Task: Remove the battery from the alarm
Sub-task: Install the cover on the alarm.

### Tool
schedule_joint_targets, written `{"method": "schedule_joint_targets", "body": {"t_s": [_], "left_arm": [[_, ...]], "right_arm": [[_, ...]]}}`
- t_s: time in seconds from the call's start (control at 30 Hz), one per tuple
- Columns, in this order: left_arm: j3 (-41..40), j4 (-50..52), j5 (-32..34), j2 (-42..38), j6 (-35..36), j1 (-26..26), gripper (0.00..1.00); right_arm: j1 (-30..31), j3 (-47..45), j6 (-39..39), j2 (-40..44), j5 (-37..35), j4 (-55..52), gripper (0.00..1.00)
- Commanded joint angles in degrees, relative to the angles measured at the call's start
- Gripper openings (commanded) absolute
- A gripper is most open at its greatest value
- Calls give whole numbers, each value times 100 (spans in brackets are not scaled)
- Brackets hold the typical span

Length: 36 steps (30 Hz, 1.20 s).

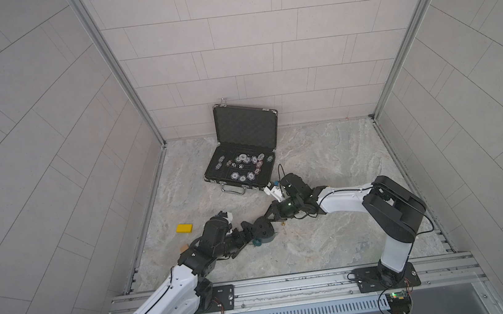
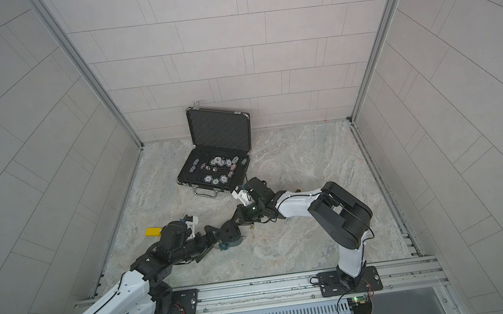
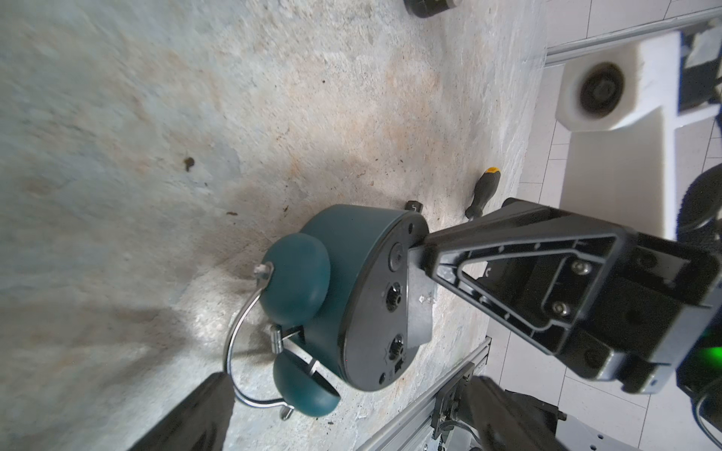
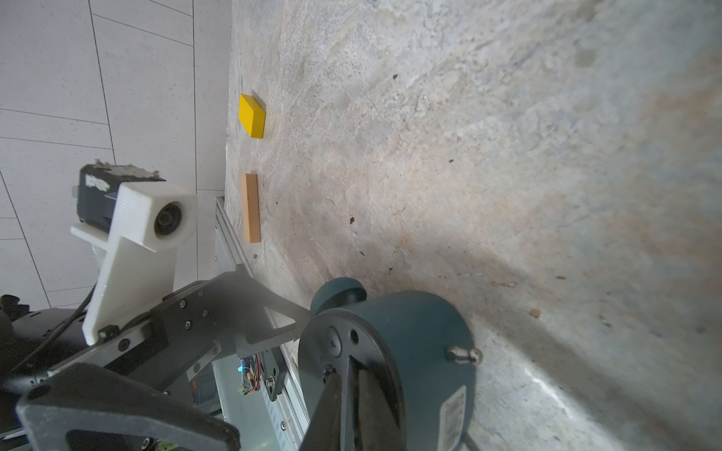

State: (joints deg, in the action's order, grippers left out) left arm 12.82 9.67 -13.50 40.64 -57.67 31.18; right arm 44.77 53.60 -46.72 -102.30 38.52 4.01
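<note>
We are working at the back of the alarm (image 3: 351, 254), which is lying dial-down on the table (image 1: 333, 235), toward its front left. Our right pincer (image 3: 419, 255) is pressing its tips against the dark back plate. Its fingers are drawn close together with only a slit between them, and nothing is visibly caught there. Our left pincer (image 3: 345, 386) is standing wide apart, straddling the bell end; we cannot tell whether it is actually squeezing the alarm. We are not seeing the battery for certain. A small dark piece (image 3: 414, 205) is lying just beyond the alarm, too small to name. So we are judging this to be the prying step, with the battery probably inside, under the right tips.

The next move is calling for a fine, shallow lever from those tips, while the left side is bracing the alarm so it is not skating on the smooth stone.

Both pincers are crowding one small spot, so any swing is risking a knock between them. The table's left edge is sitting near, with a yellow block (image 1: 184, 228) and a wooden block (image 4: 251, 207) along it. The screwdriver (image 3: 484, 191) is lying close behind the right pincer. Open stone is stretching away to the right, and the chip case (image 1: 245, 126) is standing well apart at the back.
</note>
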Motion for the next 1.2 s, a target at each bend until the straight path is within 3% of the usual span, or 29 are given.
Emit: {"method": "schedule_joint_targets", "body": {"t_s": [0.0,1.17], "left_arm": [[28,127,4,-62,10,-16,95],[55,305,-25,-284,19,-15,95]], "right_arm": [[40,78,135,188,-197,-259,16],[23,100,474,585,-482,-760,18]]}}
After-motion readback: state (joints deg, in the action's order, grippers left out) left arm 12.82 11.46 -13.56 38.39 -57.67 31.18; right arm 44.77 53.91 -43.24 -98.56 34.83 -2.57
